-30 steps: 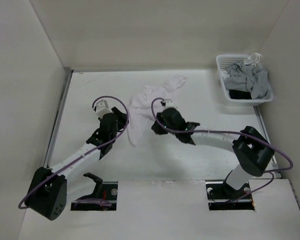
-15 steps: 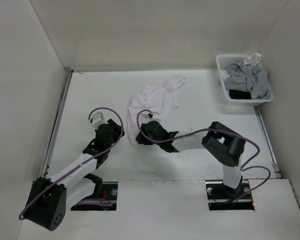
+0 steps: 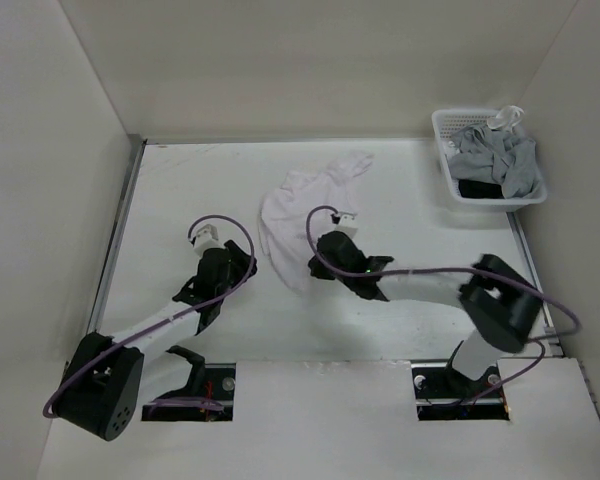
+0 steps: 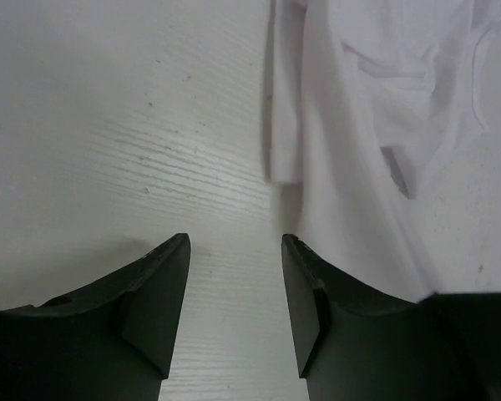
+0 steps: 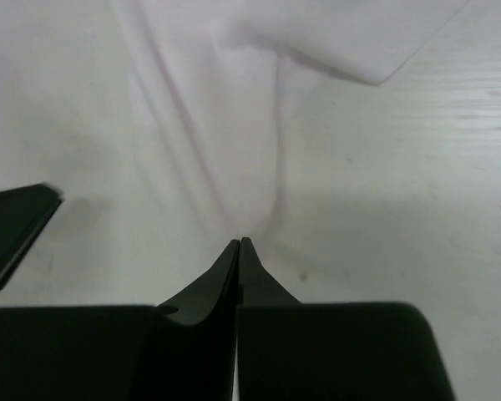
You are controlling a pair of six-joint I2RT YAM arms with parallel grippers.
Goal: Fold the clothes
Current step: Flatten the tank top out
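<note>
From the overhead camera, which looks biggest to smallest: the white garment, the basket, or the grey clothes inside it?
1. white garment and white basket: too alike to rank.
2. grey clothes: smallest.

Mid-table: white thin-fabric garment (image 3: 298, 205), left gripper (image 4: 234, 244) just left of it, right gripper (image 5: 239, 242) on its near edge. Far right corner: white slotted plastic basket (image 3: 492, 204), grey garments (image 3: 498, 160) inside.

The shirt (image 3: 292, 210) is thin white cloth, soft, matt and loosely creased. The table (image 4: 108, 142) has a matt white surface with a fine wood-like grain. The left gripper (image 4: 234, 251) and right gripper (image 5: 239, 244) look like smooth matt black plastic, and the basket (image 3: 443, 150) is white plastic.
</note>
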